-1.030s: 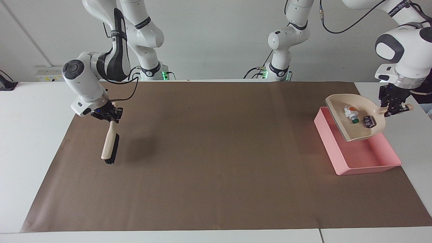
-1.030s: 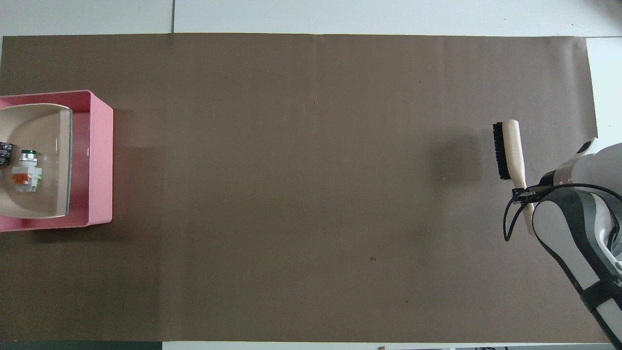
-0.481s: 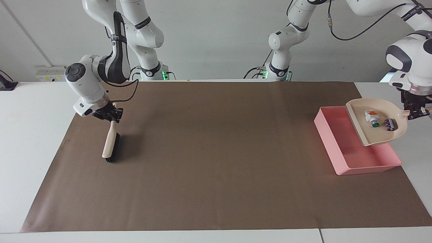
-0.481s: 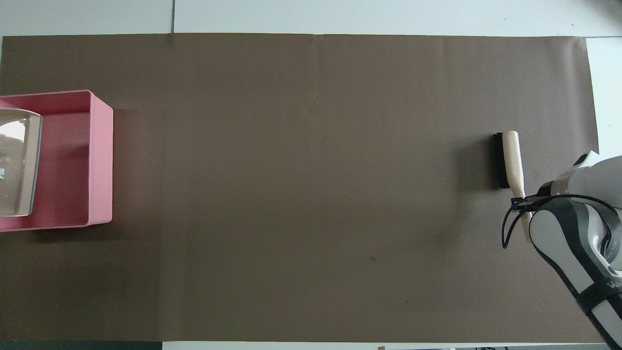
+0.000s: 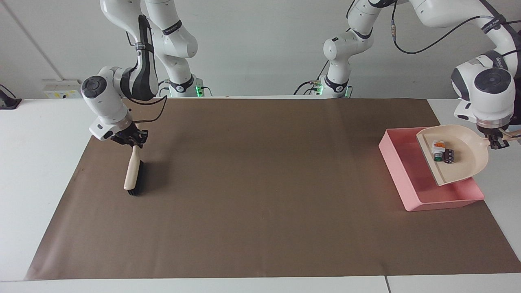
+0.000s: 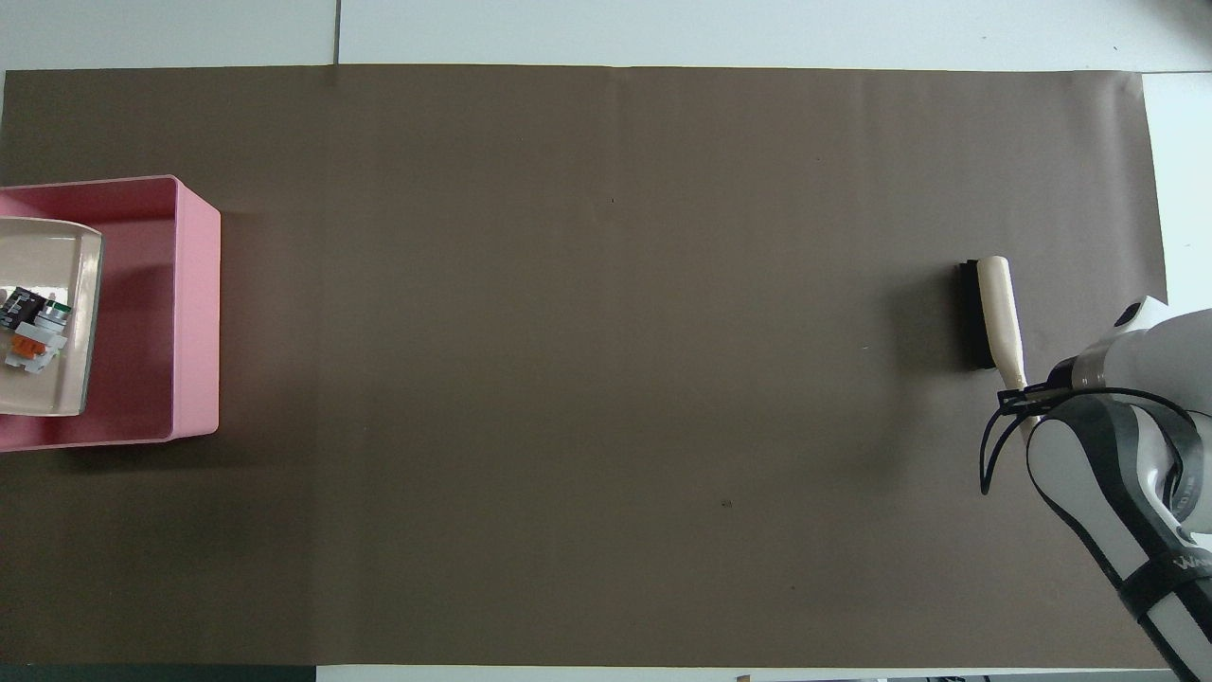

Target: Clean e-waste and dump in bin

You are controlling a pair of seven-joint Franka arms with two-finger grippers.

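Observation:
The pink bin (image 5: 407, 179) sits at the left arm's end of the table and also shows in the overhead view (image 6: 189, 303). My left gripper (image 5: 497, 141) is shut on the handle of the beige dustpan (image 5: 464, 167) and holds it tilted over the bin, mouth toward the bin's middle. In the pan lie the e-waste pieces: the white one with green markings (image 5: 437, 151) and the dark one (image 5: 448, 156), touching each other. The overhead view shows them too, the white piece (image 6: 38, 341) and the dark piece (image 6: 19, 305). My right gripper (image 5: 132, 140) is shut on the brush (image 5: 133, 175).
The brush has a beige handle and black bristles, with its head resting on the brown mat (image 5: 260, 183) at the right arm's end; it also shows in the overhead view (image 6: 989, 308). White table (image 5: 40, 162) surrounds the mat.
My left gripper carried the dustpan toward the bin's outer side and tipped it; both pieces slid together toward the pan's mouth. My right gripper lowered the brush onto the mat.

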